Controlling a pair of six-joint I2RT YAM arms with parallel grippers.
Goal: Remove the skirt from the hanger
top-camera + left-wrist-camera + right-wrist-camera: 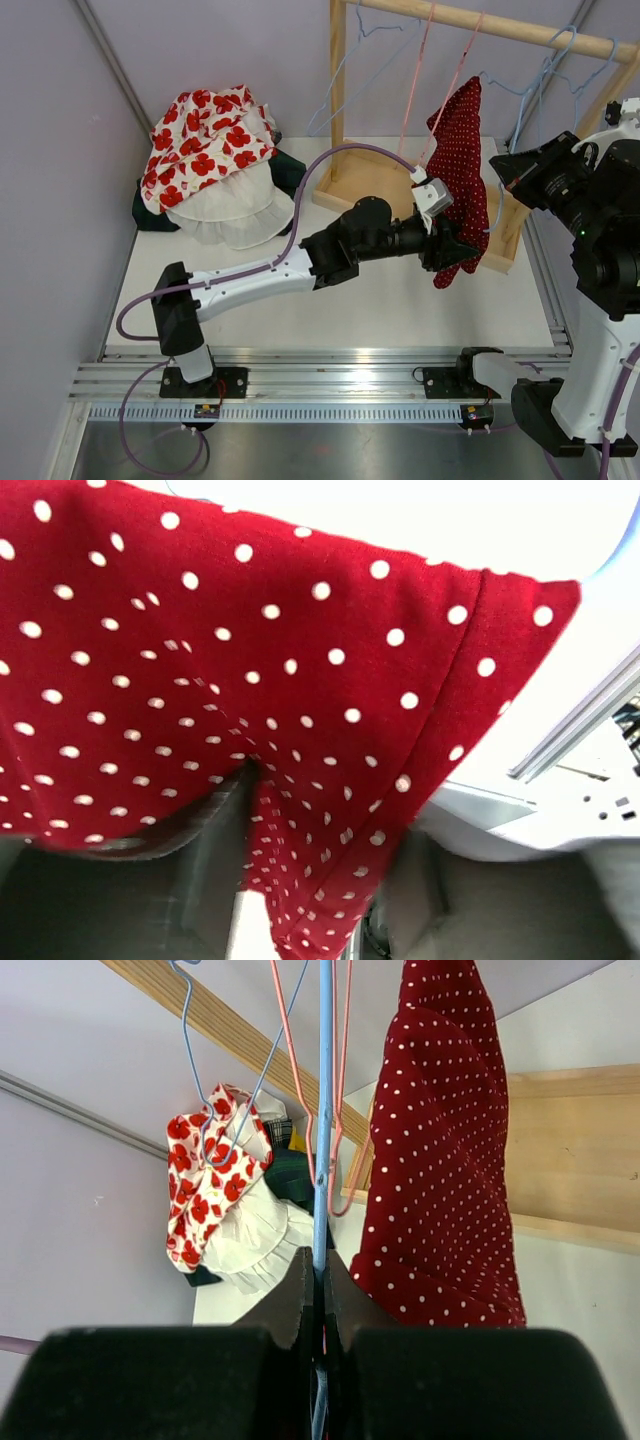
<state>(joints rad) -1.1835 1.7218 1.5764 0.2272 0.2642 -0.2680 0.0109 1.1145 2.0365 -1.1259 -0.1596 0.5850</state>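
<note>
red dotted skirt (462,170) hangs from the blue hanger (417,80) on the wooden rack (480,20) over the worktop (380,310); left pincer (453,252) buried in its hem, grip impossible to tell; right pincer (320,1278) squeezed tight on a blue hanger wire (323,1110)

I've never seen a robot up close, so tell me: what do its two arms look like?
Both arms are white shells with black joints. The left arm has a purple cable looping along it; the right arm shows a small green light. The right pincer has black wedge-shaped fingers.
</note>
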